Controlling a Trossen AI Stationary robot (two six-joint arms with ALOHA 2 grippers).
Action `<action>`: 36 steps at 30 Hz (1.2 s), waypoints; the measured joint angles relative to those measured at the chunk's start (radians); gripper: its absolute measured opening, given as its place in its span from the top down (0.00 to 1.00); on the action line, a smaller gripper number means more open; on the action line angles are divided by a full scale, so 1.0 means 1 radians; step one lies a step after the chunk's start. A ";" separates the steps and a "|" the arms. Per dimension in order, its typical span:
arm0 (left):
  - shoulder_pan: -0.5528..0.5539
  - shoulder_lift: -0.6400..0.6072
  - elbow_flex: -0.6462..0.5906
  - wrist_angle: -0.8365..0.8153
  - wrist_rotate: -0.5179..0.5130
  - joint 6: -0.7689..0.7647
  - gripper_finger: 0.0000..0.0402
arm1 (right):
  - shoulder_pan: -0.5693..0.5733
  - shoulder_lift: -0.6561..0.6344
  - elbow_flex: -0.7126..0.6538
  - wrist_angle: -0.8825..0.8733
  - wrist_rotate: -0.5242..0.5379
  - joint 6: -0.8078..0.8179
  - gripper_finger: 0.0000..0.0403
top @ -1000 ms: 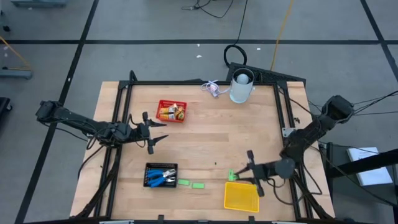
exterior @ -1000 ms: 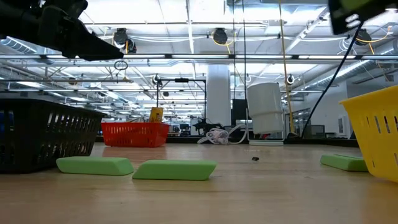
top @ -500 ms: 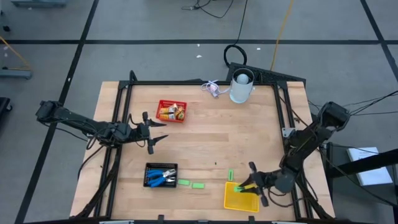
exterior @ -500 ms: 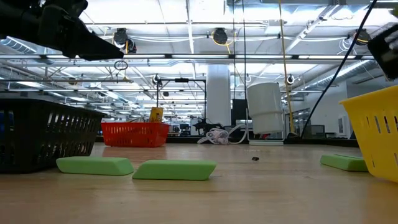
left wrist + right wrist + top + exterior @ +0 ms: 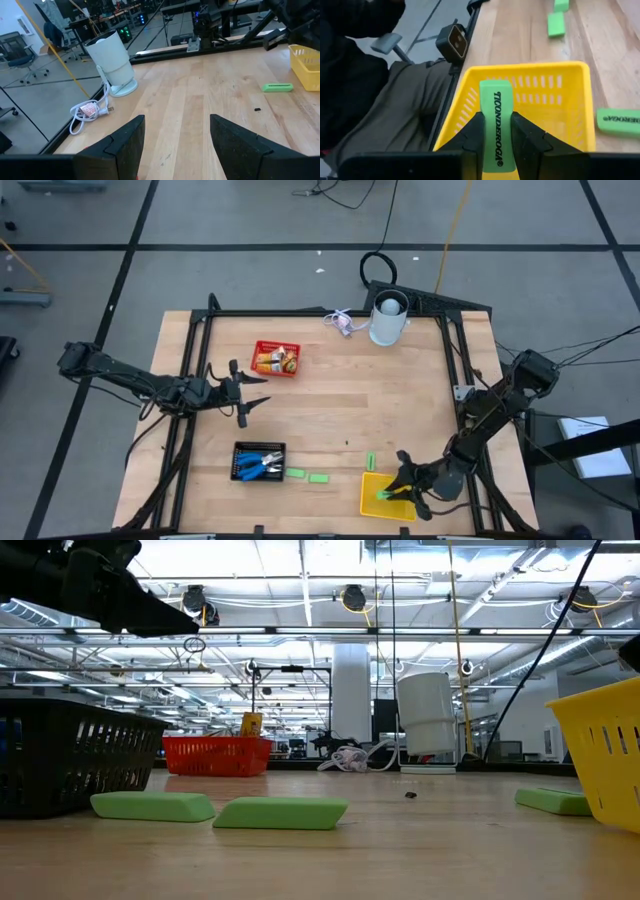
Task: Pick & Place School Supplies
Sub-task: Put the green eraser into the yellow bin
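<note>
Above yellow basket, right gripper now hangs, jaws pinching green eraser; a second ago it was beside basket. Release looks next. Left gripper waits mid-tabletop, jaws spread. Three green erasers remain on tabletop.

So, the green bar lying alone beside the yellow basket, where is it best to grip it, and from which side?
Probably from straight above, across the middle of the green bar: it lies flat, apart from the yellow basket, so fingers could close on its two long sides.
</note>
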 joint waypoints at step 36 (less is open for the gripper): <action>-0.091 0.414 0.229 -0.133 0.198 -0.187 0.44 | -0.216 -0.140 0.045 -0.049 0.151 -0.641 0.46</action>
